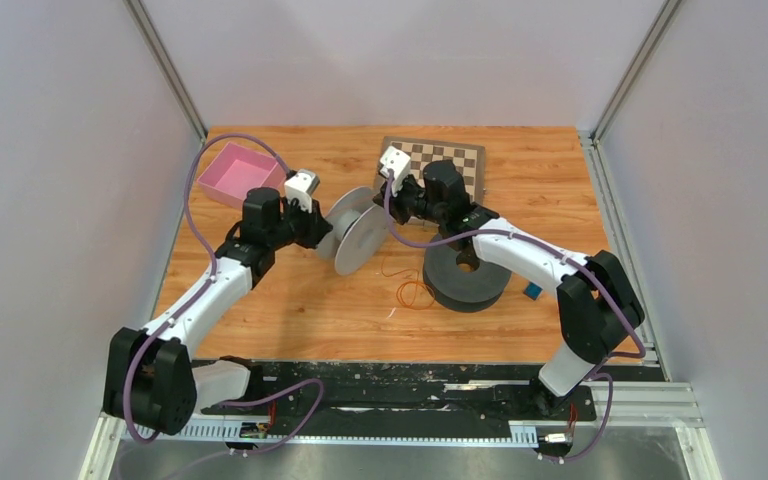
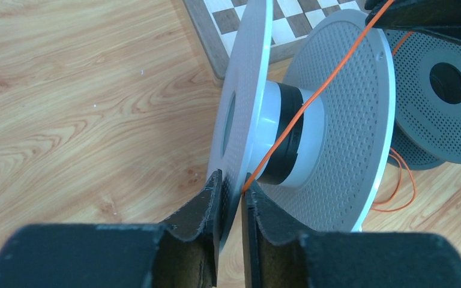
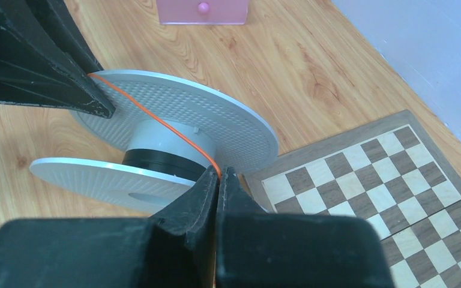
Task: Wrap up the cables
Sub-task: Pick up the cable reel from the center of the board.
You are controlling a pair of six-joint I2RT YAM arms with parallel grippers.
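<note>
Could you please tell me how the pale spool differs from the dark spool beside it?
The pale spool stands on edge; the dark spool lies flat. The left pincer grips the pale spool's flange; no pincer holds the dark spool. The orange cable crosses the pale spool's core, not the dark one's. Both are round with perforated flanges.

I'm driving twin arms, the left arm [image 1: 205, 295] and the right arm [image 1: 522, 250] alike: white tapered shells between bulky black joint housings. A thick purple cord [image 1: 189, 205] runs along each, and a white camera block [image 1: 301, 186] caps each wrist. The left end effector [image 2: 231, 191] and the right end effector [image 3: 219, 176] have matte black wedge fingers [image 2: 207, 210] with rough pads.
</note>
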